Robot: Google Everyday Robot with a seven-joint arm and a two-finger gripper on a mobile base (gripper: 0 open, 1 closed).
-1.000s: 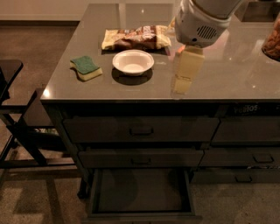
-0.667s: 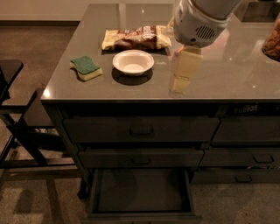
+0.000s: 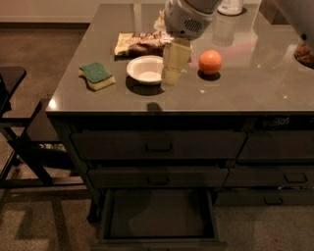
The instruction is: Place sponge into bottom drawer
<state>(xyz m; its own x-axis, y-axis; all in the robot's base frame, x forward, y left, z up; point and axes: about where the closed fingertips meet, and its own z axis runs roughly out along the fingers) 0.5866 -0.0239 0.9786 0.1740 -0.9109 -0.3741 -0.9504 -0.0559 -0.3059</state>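
Note:
The sponge point(image 3: 97, 76), dark green on top with pale yellow foam below, lies on the grey countertop point(image 3: 235, 93) at the left. My gripper point(image 3: 172, 77) hangs from the arm well above the counter, at the right rim of a white bowl point(image 3: 146, 68). It is well to the right of the sponge and holds nothing that I can see. The bottom drawer point(image 3: 157, 215) is pulled open below the counter front, and its dark interior is bare.
A crinkly snack bag point(image 3: 140, 43) lies behind the bowl. An orange point(image 3: 210, 62) sits right of the gripper. A white container point(image 3: 230, 6) stands at the back, a brown object point(image 3: 305, 53) at the right edge. A dark chair point(image 3: 14, 122) stands left of the cabinet.
My gripper has moved left and slightly back toward the bowl, uncovering the orange. The sponge, the bowl and the drawer have not moved.

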